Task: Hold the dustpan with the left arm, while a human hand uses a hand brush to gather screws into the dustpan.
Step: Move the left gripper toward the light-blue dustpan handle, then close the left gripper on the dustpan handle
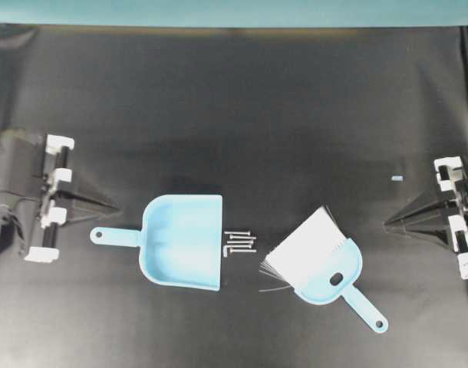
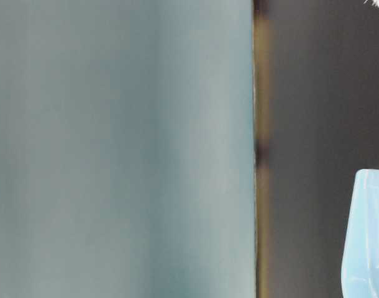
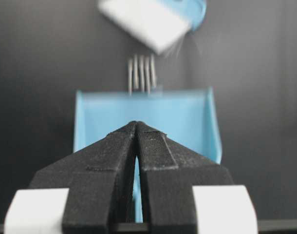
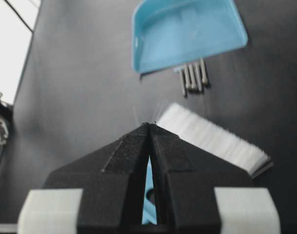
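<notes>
The light blue dustpan (image 1: 184,239) lies flat on the black table, handle toward the left and open mouth to the right. Several small grey screws (image 1: 238,243) lie in a tight row just outside that mouth. To their right rests the hand brush (image 1: 318,261), white bristles toward the screws, handle pointing down-right. My left gripper (image 1: 115,205) is shut and empty, its tips just up-left of the dustpan's handle. In the left wrist view its tips (image 3: 137,124) meet in front of the dustpan (image 3: 187,117). My right gripper (image 1: 387,223) is shut and empty, to the right of the brush. The human hand is out of view.
A tiny pale blue speck (image 1: 397,177) lies near the right gripper. A teal wall (image 1: 234,11) runs along the table's far edge. The table-level view is mostly a blurred teal surface, with a light blue corner (image 2: 369,236) at the lower right.
</notes>
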Controlling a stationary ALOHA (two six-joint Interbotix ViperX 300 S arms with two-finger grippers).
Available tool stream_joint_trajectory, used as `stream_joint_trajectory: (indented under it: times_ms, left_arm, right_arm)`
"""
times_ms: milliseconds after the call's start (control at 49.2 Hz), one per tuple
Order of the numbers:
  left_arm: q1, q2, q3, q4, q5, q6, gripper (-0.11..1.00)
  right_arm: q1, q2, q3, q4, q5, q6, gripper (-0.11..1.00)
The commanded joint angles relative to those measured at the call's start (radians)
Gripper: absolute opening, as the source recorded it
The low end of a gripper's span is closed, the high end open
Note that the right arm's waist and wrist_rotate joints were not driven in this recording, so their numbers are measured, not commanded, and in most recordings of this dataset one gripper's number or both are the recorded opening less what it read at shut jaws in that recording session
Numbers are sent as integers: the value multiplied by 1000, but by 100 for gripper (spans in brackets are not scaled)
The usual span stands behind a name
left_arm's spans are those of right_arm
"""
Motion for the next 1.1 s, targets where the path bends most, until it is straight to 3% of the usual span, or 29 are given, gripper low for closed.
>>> stream_joint_trajectory:
  times_ms: [0, 122, 264, 509, 590, 834, 1078]
  left_arm:
    - [-9, 37, 3, 5, -6, -3, 0]
    - [-9, 71, 35, 5, -26, -3, 0]
    - [-14, 112, 84, 3, -158, -6, 4]
    - [-25, 282, 54, 3, -179, -23, 73]
    - [-21, 344, 34, 5, -181, -20, 88]
    - [-20, 431, -2, 3, -166, -26, 89]
    - [-6, 476, -54, 5, -75, -26, 90]
  right_arm:
    - [0, -11, 23, -3, -44, 0, 0]
    - [0, -40, 67, -3, -107, 0, 0]
    - [0, -107, 129, -3, -169, 0, 0]
    - [0, -270, 227, -3, -132, 0, 0]
    - [0, -339, 224, -5, -106, 0, 0]
    - [0, -462, 202, -3, 87, 0, 0]
    - [0, -476, 199, -5, 107, 0, 0]
